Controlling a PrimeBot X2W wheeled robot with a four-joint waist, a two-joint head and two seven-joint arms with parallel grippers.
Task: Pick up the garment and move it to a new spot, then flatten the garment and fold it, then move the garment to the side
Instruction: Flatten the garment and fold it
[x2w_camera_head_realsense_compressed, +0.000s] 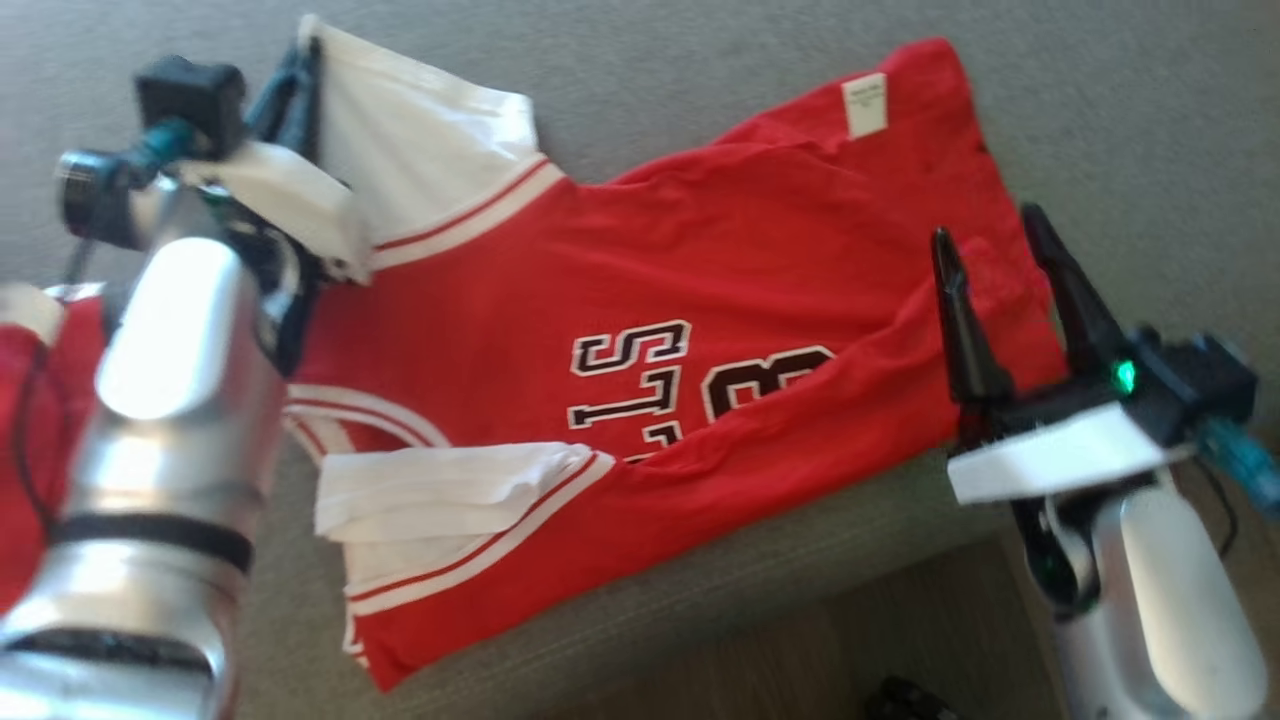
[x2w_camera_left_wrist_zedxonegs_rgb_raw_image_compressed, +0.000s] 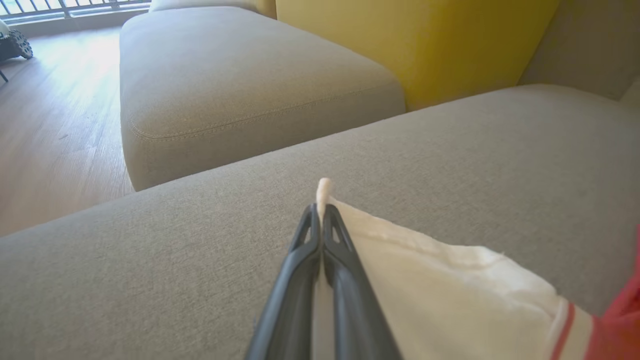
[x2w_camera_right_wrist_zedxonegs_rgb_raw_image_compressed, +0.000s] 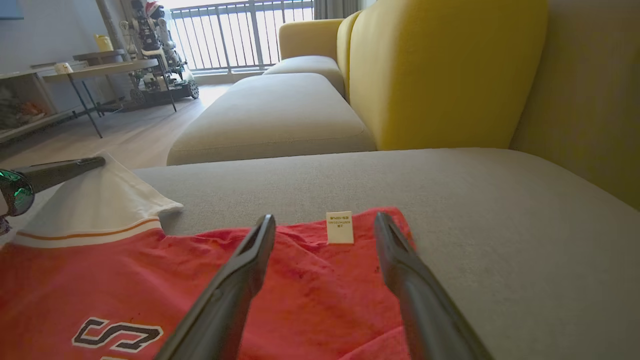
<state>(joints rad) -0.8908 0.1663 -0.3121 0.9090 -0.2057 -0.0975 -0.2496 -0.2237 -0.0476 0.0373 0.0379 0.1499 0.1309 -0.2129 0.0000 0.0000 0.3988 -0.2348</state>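
L claw (x2w_camera_left_wrist_zedxonegs_rgb_raw_image_compressed: 320, 209) pinching sleeve (x2w_camera_left_wrist_zedxonegs_rgb_raw_image_compressed: 440, 280) edge.

letter S (x2w_camera_head_realsense_compressed: 632, 348) on jersey (x2w_camera_head_realsense_compressed: 700, 230), tag (x2w_camera_head_realsense_compressed: 864, 104) illegible

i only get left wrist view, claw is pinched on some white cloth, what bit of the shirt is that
observer: The left claw grips the tip of the far white sleeve of the red jersey.
operator: wheres the other claw
observer: The right claw is open over the jersey's opposite end. In its wrist view its fingers frame a white label.
operator: is the shirt lying flat
observer: No. Its near edge is folded up over part of the lettering, and the near white sleeve is bunched.
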